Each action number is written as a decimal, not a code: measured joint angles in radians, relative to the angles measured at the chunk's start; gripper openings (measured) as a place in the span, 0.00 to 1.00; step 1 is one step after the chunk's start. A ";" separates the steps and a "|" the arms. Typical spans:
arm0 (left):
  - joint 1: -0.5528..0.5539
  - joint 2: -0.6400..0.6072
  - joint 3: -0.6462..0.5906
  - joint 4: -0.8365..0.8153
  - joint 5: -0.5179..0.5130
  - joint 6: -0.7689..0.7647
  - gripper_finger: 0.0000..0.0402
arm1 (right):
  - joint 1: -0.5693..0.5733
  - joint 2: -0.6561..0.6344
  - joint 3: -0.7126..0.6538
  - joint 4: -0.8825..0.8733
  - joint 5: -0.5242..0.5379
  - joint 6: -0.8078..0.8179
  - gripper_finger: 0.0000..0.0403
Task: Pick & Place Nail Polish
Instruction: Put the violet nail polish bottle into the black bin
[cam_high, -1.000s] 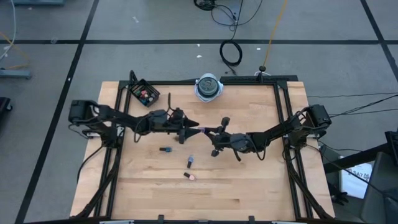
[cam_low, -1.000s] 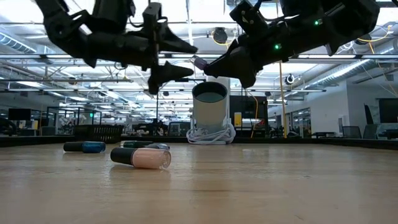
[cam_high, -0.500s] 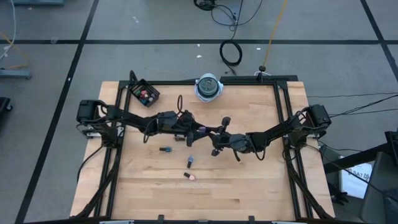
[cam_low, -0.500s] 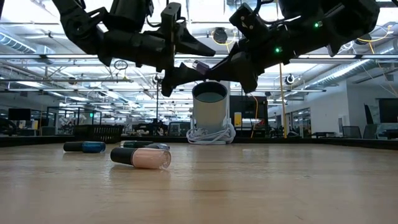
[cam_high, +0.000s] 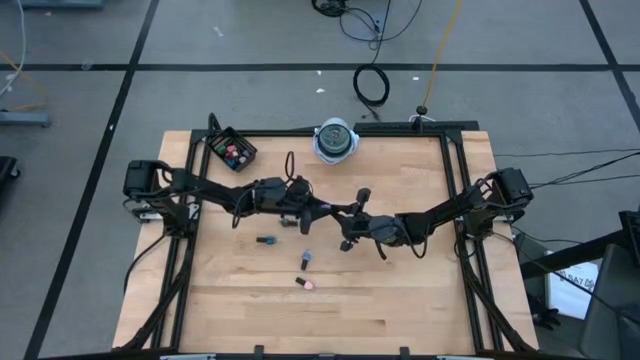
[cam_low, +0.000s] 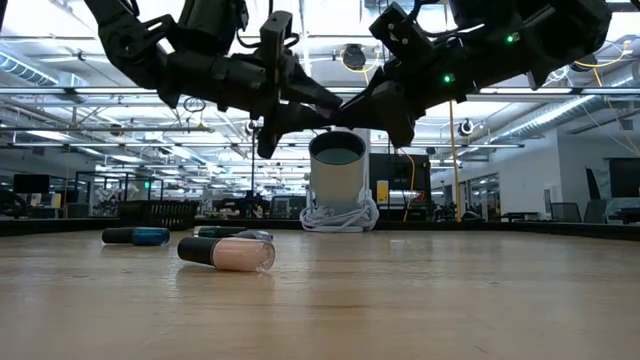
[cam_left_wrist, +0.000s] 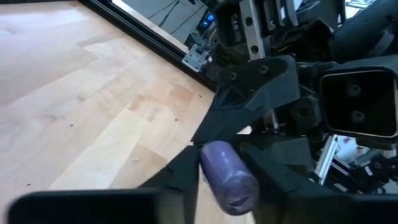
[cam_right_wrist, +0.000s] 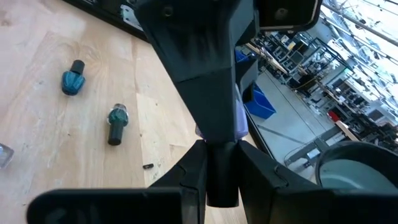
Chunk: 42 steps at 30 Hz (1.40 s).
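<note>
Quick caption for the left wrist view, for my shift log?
Mid-air handover over the wooden table: right gripper holds a purple nail polish bottle at the left gripper.

Your left tool (cam_high: 318, 208) has moved toward the desk's middle, away from its left edge, and now meets the right tool (cam_high: 330, 211) there. Its fingers have narrowed from wide open and now sit around the purple nail polish bottle (cam_left_wrist: 227, 177) the right tool holds.
</note>
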<state>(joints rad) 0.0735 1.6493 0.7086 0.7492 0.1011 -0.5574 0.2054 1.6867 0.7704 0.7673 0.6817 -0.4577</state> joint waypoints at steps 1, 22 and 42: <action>0.000 0.000 0.000 0.000 -0.005 0.008 0.20 | 0.000 0.000 0.000 -0.001 0.003 0.000 0.13; 0.084 -0.137 -0.001 -0.360 -0.372 0.342 0.13 | -0.029 -0.017 0.000 -0.011 -0.395 0.458 0.52; 0.344 -0.428 -0.150 -1.032 -1.027 0.102 0.15 | -0.029 -0.046 -0.002 -0.094 -0.397 0.503 0.49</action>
<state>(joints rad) 0.4173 1.2212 0.5589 -0.2826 -0.9261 -0.4550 0.1768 1.6409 0.7681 0.6733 0.2848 0.0452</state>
